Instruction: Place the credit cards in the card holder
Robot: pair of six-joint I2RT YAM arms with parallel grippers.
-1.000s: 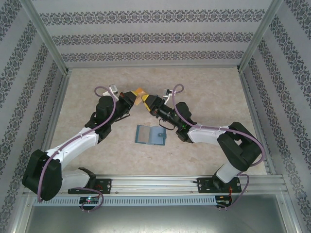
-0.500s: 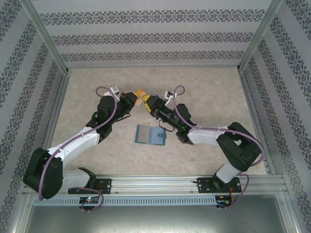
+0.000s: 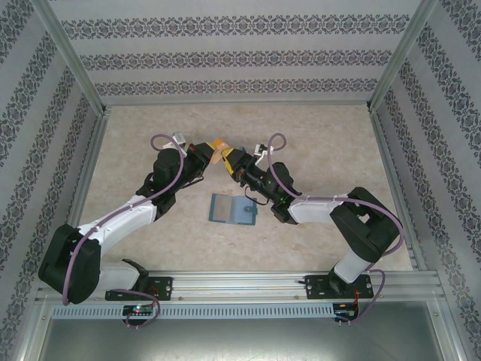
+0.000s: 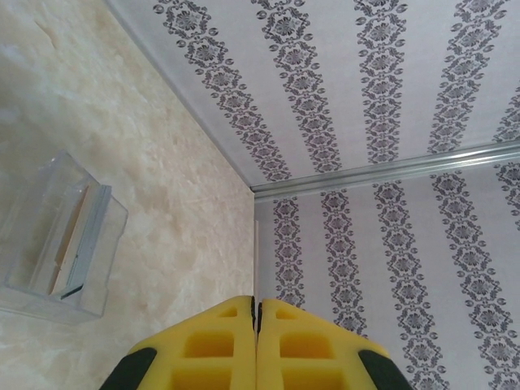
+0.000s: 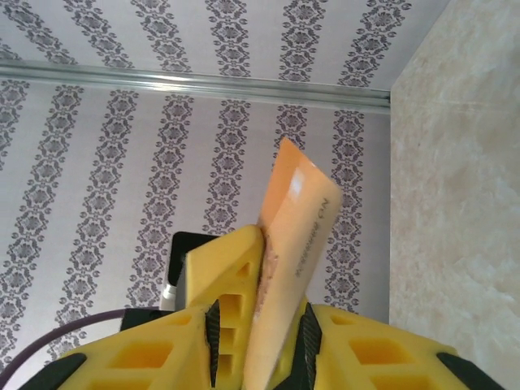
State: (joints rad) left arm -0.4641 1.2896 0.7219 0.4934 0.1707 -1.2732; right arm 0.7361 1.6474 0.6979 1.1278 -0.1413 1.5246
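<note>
Seeing a blue-grey folding wallet flat on the surface, just nearer than both hands. Clear card holder resting ahead of left hand, fingers pressed together on the card. Right hand part open around orange-tan credit card, raised above the surface.

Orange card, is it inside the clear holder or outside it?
Outside. The orange card is held by the left gripper, between its yellow fingers, while the clear holder sits on the table.

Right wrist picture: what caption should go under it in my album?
The left gripper holds an orange card upright in front of a patterned wall.
</note>
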